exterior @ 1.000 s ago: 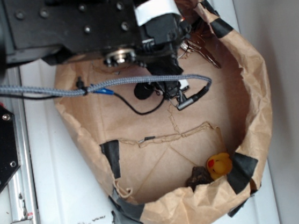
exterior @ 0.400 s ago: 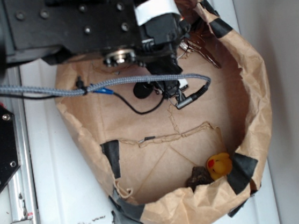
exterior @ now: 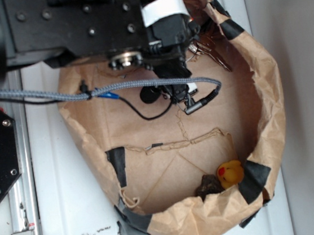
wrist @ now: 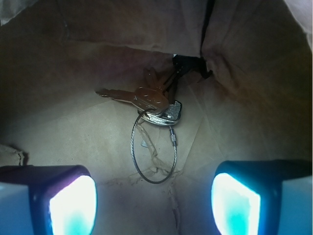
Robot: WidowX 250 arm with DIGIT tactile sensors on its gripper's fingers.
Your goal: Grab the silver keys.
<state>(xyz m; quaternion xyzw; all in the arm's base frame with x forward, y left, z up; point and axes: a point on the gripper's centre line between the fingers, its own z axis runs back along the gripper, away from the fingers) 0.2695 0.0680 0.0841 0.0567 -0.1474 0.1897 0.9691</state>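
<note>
**Arm held still over the keys, jaws wide and empty**

Across the last second you had almost nothing to read as motion: the exterior view showed the arm in the same place over the top of the brown paper bag (exterior: pixel 266 82), with only the slightest settling of the cable beneath it. I judged that the approach had paused at a hover, so the descent and the close were both left to do.

Your gripper (wrist: pixel 154 198) stood wide open and held nothing. In the wrist view its two pads (wrist: pixel 73 205) sat at the bottom corners, well apart, with bare paper between them.

The silver keys (wrist: pixel 146 100) lay on the floor of the bag, close to the back wall and near a dark tear or taped seam in the paper. The key blades fanned out to the left, and the wire ring (wrist: pixel 154 152) trailed from the bunch toward the gripper. The ring fell between the lines of the two pads, while the bunch itself lay ahead of the fingers and a little left of centre, not touching either.

From outside, the keys (exterior: pixel 209 52) peeped out just beside the arm's wrist. The yellow rubber duck (exterior: pixel 230 173) and the dark brown lump (exterior: pixel 208 185) sat at the opposite end of the bag, well clear.
</note>
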